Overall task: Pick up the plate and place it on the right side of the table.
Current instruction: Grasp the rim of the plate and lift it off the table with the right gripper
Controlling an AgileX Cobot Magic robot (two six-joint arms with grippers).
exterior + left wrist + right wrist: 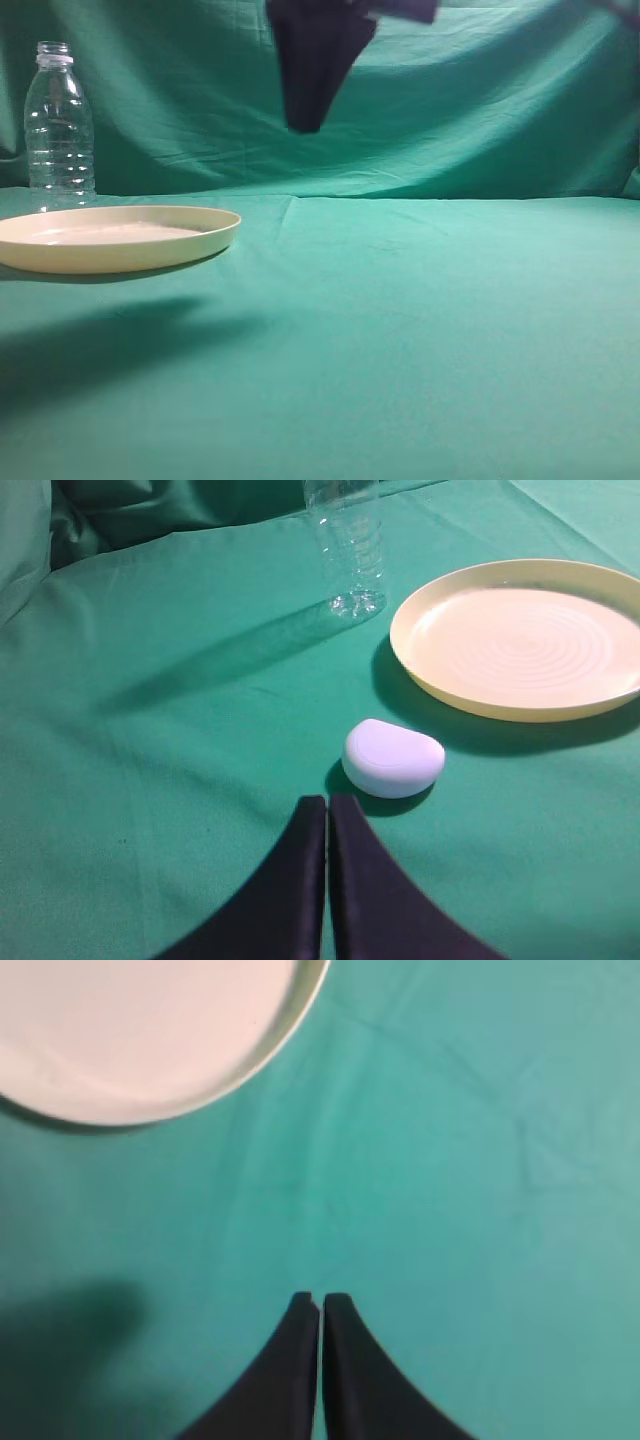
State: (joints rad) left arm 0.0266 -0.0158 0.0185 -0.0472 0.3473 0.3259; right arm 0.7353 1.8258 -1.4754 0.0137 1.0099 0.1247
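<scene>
- Exterior view: plate (pixel 115 238) resting on the left part of the counter (pixel 420 330), cut by the left edge of the picture, with a clear bottle (pixel 59 125) standing just behind it. Dark blurred gripper (pixel 312 60) hanging high above the middle, well apart from the plate; open or clenched not readable here. Green backdrop cloth (pixel 480 110) draped behind. Right half of the counter bare of the plate.
- Left wrist view: left gripper (pixel 327 805) clenched, 2 dark fingers (pixel 285 900) pressed together, grasping nothing. Small white rounded object (pixel 393 758) lying just ahead of the tips, not touched. Plate (pixel 525 640) further off to the right, flat on the cloth, bottle (pixel 348 550) up near its far-left rim.
- Right wrist view: right gripper (pixel 320 1302) also clenched and empty, looking down at bare counter (pixel 470 1160). Plate (pixel 140 1030) only partly in view at the upper left, well apart from the tips.
- Progress, as a judgement: nothing done yet. Plate not grasped, not lifted, not on the right side. Left to do: opening 1 gripper, reaching the rim, gripping, lifting, carrying across and setting down on the right.
</scene>
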